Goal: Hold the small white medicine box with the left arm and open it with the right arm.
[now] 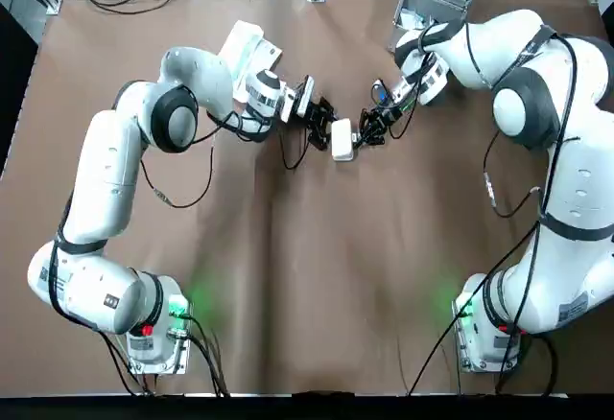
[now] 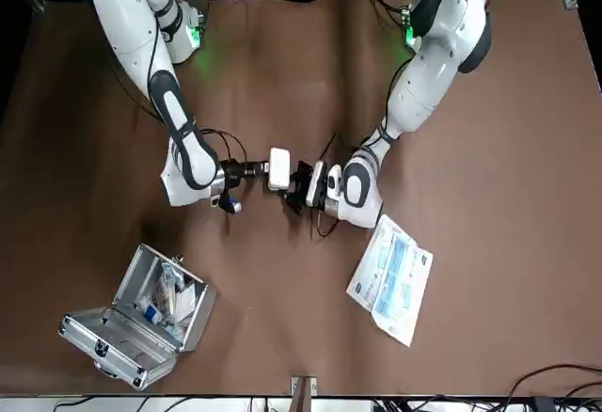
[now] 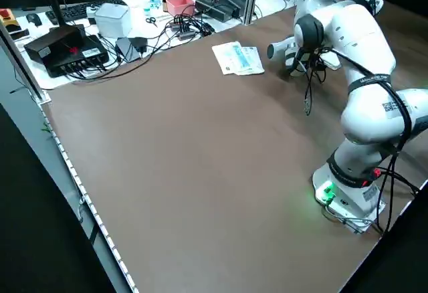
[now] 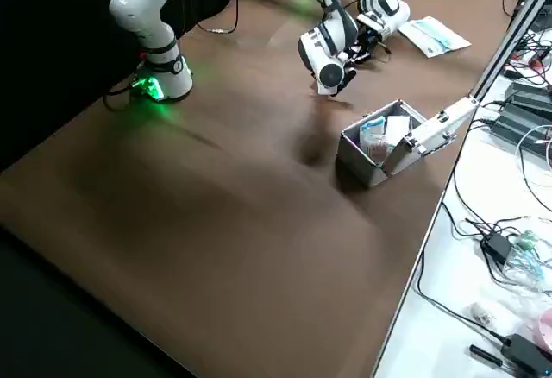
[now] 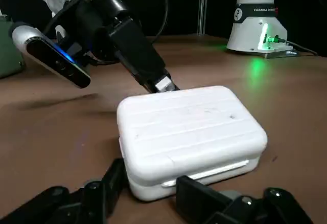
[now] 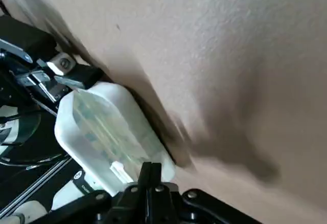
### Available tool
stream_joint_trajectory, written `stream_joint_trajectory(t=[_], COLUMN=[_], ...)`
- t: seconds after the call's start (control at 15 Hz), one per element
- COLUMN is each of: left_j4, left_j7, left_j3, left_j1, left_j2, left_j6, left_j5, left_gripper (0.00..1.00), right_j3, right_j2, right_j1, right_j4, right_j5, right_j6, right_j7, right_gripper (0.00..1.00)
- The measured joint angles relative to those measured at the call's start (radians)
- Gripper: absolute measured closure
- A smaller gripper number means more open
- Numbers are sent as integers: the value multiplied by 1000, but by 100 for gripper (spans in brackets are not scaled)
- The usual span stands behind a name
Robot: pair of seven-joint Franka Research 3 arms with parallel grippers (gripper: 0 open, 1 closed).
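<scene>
The small white medicine box (image 1: 342,139), lid closed, is at mid-worktop (image 1: 288,276) between both grippers. The left gripper (image 1: 325,130) clamps one end. The right gripper (image 1: 365,135), fingers narrow, touches the opposite edge. An open metal case (image 2: 141,313) lies well apart.

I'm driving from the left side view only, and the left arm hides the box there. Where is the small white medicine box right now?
Observer: The top view shows the small white medicine box held above the table, midway between the two arms.
Operator: Does the left arm have it?
Observer: It appears so. In the left wrist view, the left gripper has a finger on either side of the box's near end.
Operator: Is it open?
Observer: No. The left wrist view shows the lid shut, with the right gripper at the box's far edge.
</scene>
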Motion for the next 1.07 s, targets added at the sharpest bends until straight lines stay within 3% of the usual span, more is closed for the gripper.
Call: stream_joint_trajectory(t=[1.07], left_j4=[0], left_j7=[0], left_j3=[0], left_j1=[0], left_j2=[0], left_j6=[0], left_j5=[0], left_gripper=[48], right_j3=[1], right_j2=[0], right_j1=[0], right_j4=[27], right_j5=[38], right_j6=[-60], right_j7=[7], right_gripper=[99])
